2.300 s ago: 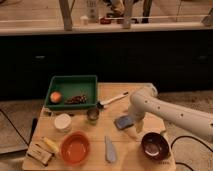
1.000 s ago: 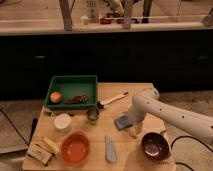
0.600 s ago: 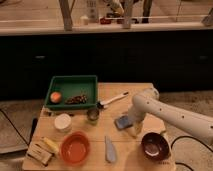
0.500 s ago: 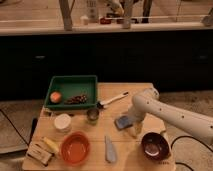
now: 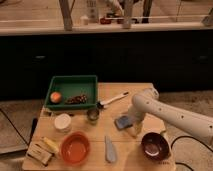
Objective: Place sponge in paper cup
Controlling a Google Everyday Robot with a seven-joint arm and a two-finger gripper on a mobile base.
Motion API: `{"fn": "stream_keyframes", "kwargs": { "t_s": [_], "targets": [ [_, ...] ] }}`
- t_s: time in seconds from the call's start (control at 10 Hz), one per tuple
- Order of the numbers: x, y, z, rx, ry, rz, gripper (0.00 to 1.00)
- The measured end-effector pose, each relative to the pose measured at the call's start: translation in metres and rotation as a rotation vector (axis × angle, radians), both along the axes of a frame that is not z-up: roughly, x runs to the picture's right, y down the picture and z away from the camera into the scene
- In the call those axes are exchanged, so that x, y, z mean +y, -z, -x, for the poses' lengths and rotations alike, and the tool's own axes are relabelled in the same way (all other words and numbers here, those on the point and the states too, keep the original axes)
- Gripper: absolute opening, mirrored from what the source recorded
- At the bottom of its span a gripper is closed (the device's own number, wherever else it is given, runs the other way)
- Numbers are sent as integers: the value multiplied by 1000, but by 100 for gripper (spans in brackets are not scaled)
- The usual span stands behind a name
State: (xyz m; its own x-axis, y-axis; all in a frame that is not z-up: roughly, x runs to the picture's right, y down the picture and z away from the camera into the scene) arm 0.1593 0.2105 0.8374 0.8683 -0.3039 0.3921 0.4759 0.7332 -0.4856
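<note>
Kitchen-like test space: dark cabinets under long worktop behind. Wooden counter holds orange bowl, green tray at far-left corner. Claw low over counter, toward right edge.

Tally on the wooden counter: two bowls, two cups, one each of most other things.
Bowls, 2: orange bowl and dark bowl. Cups, 2: white paper cup and small dark metal cup. 1 green tray, holding 1 orange fruit plus a heap of dark bits, number can't tell. 1 blue-grey sponge. 1 pale grey-blue spatula-like piece. 1 white-handled utensil. The yellow-and-tan items at the front left corner: at least 2, exact number unclear. 1 robot arm, with 1 hand down at the sponge's right edge.
</note>
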Motion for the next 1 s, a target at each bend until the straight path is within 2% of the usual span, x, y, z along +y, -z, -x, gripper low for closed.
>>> {"fn": "stream_keyframes", "kwargs": {
  "t_s": [1.0],
  "targets": [
    [2,-2,2,-12,19,3,80]
  ]
}}
